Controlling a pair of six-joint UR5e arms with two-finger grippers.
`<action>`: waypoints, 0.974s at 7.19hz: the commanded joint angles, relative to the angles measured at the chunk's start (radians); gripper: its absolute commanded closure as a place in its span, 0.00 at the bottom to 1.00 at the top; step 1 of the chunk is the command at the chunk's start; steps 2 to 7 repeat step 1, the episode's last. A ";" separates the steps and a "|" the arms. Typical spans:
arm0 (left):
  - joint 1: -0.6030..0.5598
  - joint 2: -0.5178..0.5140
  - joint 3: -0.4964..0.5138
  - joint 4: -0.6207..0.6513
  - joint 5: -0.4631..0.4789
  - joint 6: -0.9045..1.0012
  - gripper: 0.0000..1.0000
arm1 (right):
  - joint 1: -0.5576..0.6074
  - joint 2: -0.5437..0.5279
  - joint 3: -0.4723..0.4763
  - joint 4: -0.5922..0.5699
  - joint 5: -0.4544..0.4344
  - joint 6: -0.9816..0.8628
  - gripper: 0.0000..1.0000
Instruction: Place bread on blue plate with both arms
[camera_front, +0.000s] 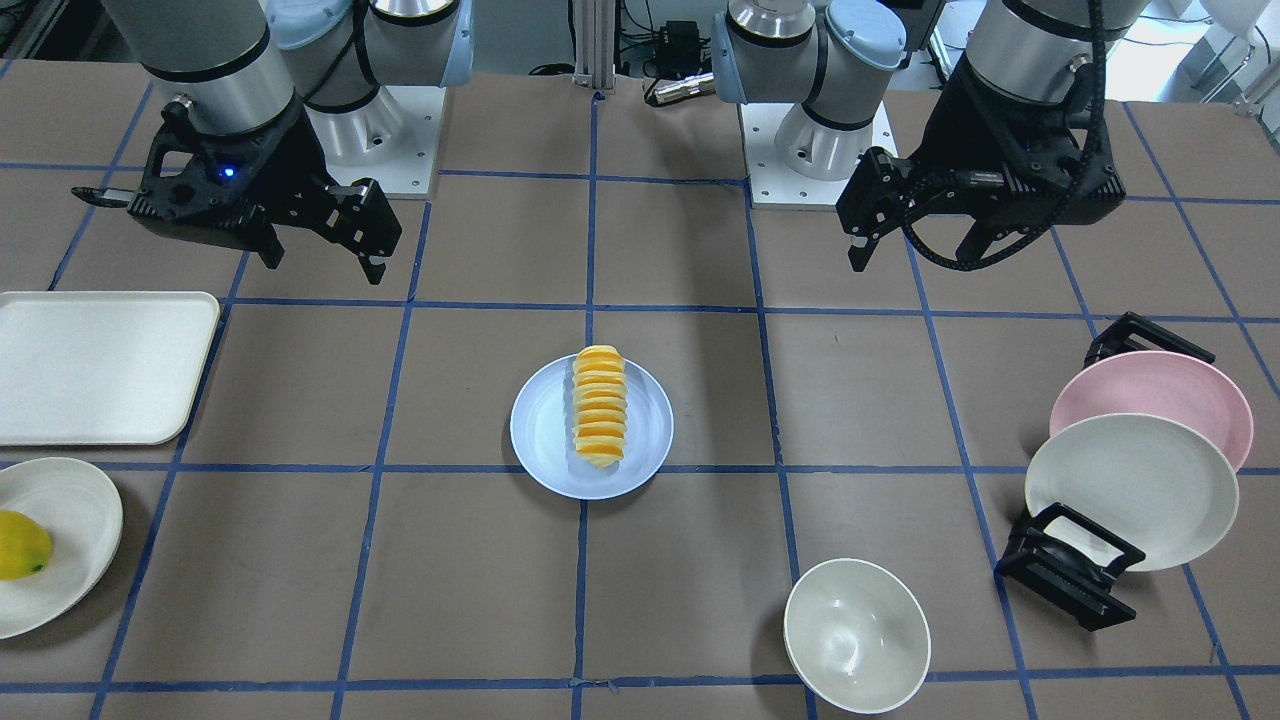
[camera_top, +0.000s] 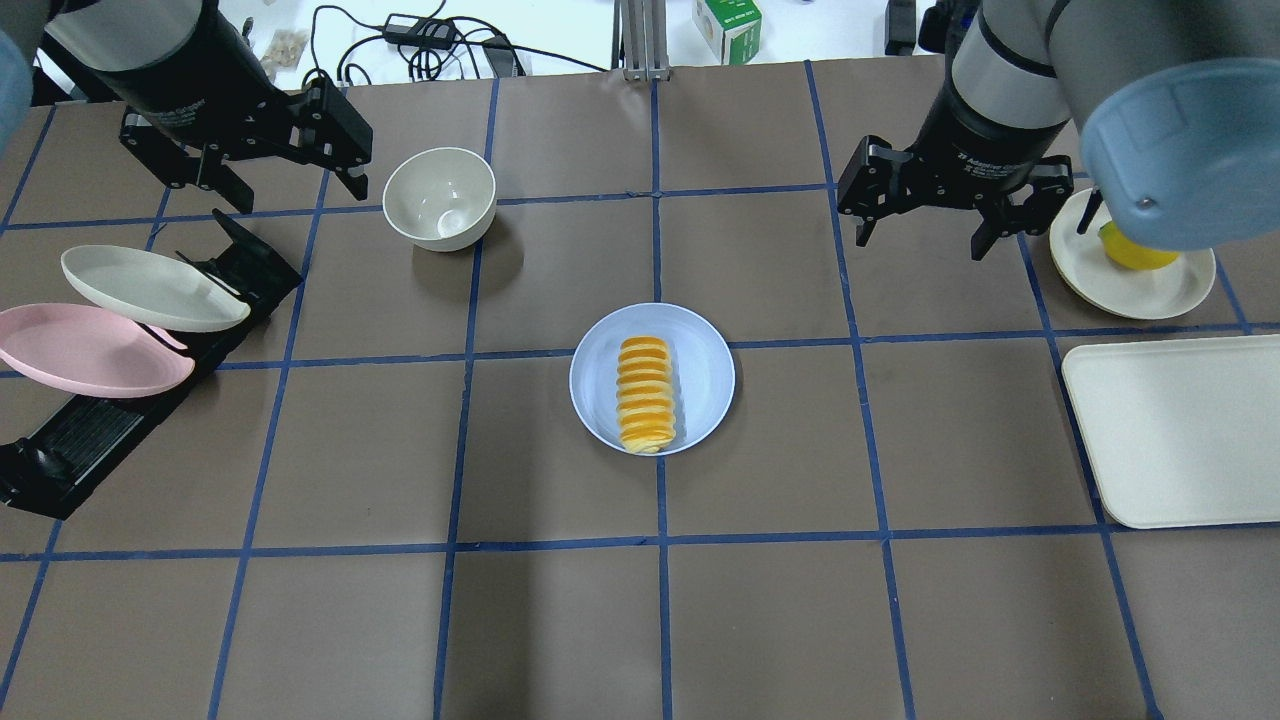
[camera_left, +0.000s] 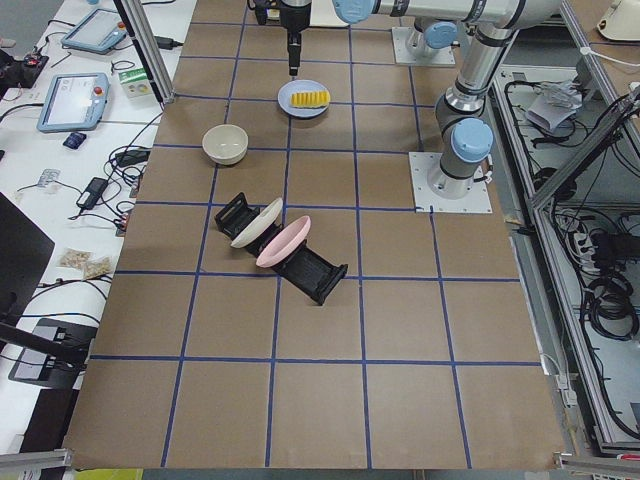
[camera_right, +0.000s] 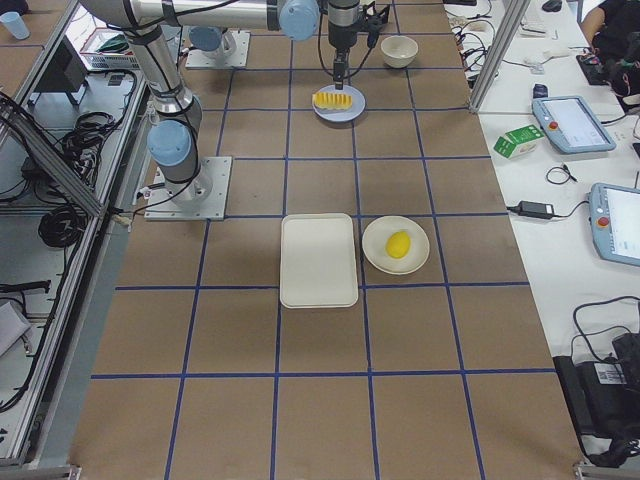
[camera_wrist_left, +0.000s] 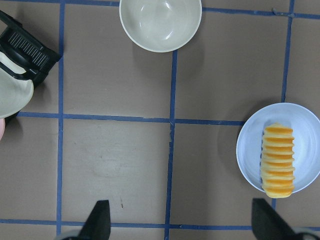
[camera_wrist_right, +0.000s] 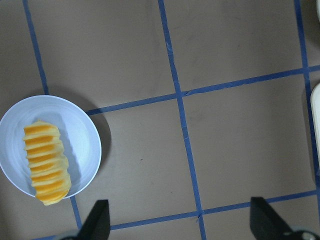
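Observation:
The bread (camera_top: 645, 393), a ridged golden-orange and pale yellow loaf, lies along the middle of the round blue plate (camera_top: 705, 375) at the table's centre. It also shows in the front view (camera_front: 600, 405) and both wrist views (camera_wrist_left: 278, 160) (camera_wrist_right: 46, 162). My left gripper (camera_top: 300, 197) hangs open and empty above the table, far to the plate's left near the bowl. My right gripper (camera_top: 920, 243) hangs open and empty, up and to the plate's right. Neither touches the bread or the plate.
A cream bowl (camera_top: 440, 195) stands by the left gripper. A black rack (camera_top: 70, 440) holds a cream plate (camera_top: 150, 288) and a pink plate (camera_top: 90, 350) at the left. A cream tray (camera_top: 1180, 430) and a cream plate with a yellow fruit (camera_top: 1135, 255) are at the right.

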 joint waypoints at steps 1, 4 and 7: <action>-0.001 -0.003 -0.001 0.000 -0.001 0.000 0.00 | 0.001 0.000 0.001 0.000 0.001 0.000 0.00; -0.001 -0.003 -0.001 0.000 -0.001 0.000 0.00 | 0.001 0.000 0.001 0.000 0.001 0.000 0.00; -0.001 -0.003 -0.001 0.000 -0.001 0.000 0.00 | 0.001 0.000 0.001 0.000 0.001 0.000 0.00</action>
